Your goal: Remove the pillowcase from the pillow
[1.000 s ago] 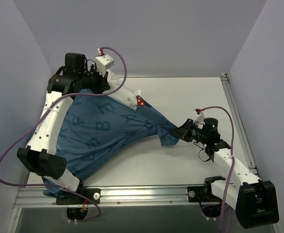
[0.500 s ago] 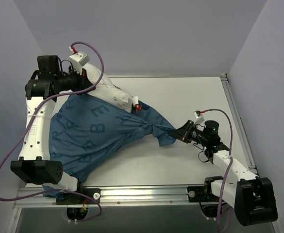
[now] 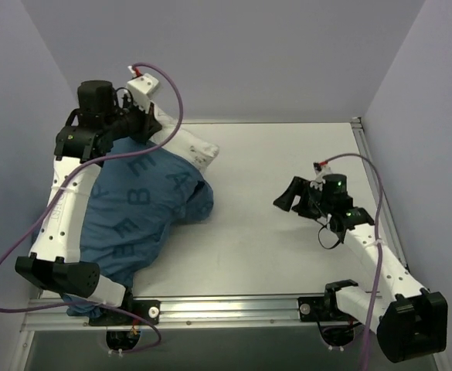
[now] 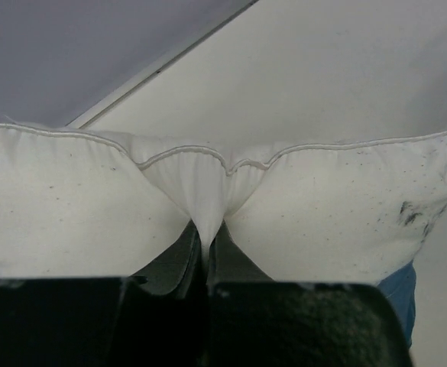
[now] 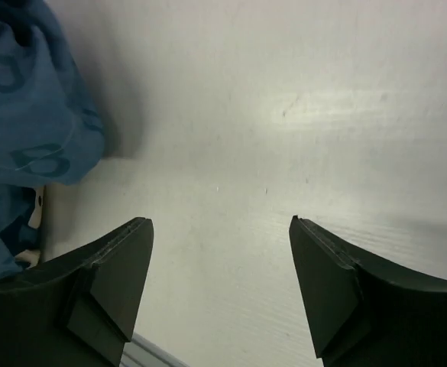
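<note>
The dark blue lettered pillowcase [image 3: 137, 205] lies bunched over the left half of the table, still around most of the pillow. The white pillow [image 3: 188, 147] sticks out of it at the back. My left gripper [image 3: 150, 130] is shut on the pillow's seamed edge, and in the left wrist view the white fabric [image 4: 208, 195] is pinched into a fold between the jaws [image 4: 206, 233]. My right gripper [image 3: 286, 198] hovers open over bare table, well right of the cloth, with nothing between its fingers [image 5: 221, 229]. The pillowcase's loose end [image 5: 24, 115] shows at the upper left of the right wrist view.
Grey walls close in the table at the back and both sides. A metal rail [image 3: 233, 308] runs along the near edge by the arm bases. The left arm's purple cable [image 3: 9, 255] loops out past the table's left side.
My right gripper has opened and let go of the pillowcase's stretched corner. The cloth has sprung back left into a heap. My left gripper keeps its hold on the pillow and has risen slightly.
</note>
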### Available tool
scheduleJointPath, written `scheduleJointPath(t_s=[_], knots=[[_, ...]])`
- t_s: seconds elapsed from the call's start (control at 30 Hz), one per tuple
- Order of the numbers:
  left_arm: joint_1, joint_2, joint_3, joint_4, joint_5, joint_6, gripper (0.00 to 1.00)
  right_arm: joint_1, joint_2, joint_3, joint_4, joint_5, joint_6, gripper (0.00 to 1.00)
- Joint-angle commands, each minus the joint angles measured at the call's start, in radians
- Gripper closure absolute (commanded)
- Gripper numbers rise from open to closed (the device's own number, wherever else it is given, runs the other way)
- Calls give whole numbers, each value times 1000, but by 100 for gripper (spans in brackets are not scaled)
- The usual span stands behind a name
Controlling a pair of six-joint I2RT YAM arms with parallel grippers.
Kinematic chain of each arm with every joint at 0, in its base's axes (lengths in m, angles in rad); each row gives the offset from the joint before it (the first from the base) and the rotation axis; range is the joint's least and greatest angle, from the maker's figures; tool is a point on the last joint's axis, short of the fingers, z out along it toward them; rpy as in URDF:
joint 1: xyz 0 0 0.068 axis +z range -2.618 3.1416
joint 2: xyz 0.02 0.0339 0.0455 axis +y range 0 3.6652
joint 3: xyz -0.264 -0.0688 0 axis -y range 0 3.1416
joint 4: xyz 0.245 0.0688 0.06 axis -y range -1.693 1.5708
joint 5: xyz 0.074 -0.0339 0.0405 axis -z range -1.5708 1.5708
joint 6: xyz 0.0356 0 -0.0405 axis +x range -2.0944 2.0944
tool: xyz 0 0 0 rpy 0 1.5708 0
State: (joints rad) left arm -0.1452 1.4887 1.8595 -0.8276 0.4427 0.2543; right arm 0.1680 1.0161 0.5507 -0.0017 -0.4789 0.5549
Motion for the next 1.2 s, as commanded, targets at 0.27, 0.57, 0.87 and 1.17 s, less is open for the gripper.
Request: scheduleJointPath(t_s=[0.27,0.57,0.87,1.17], knots=[[-283,68,49,31,-116,-23,98,85,91,632,-65,-18,-256,1],[-337,91,106,-10,-81,0,98,358,364,813,123,-43,-205,0],[-341,82,90,-11,-76,10,98,490,532,822,325,-53,-99,0],[-330,93,150,-8,-44,11,98,533,588,666,500,-105,28,0]])
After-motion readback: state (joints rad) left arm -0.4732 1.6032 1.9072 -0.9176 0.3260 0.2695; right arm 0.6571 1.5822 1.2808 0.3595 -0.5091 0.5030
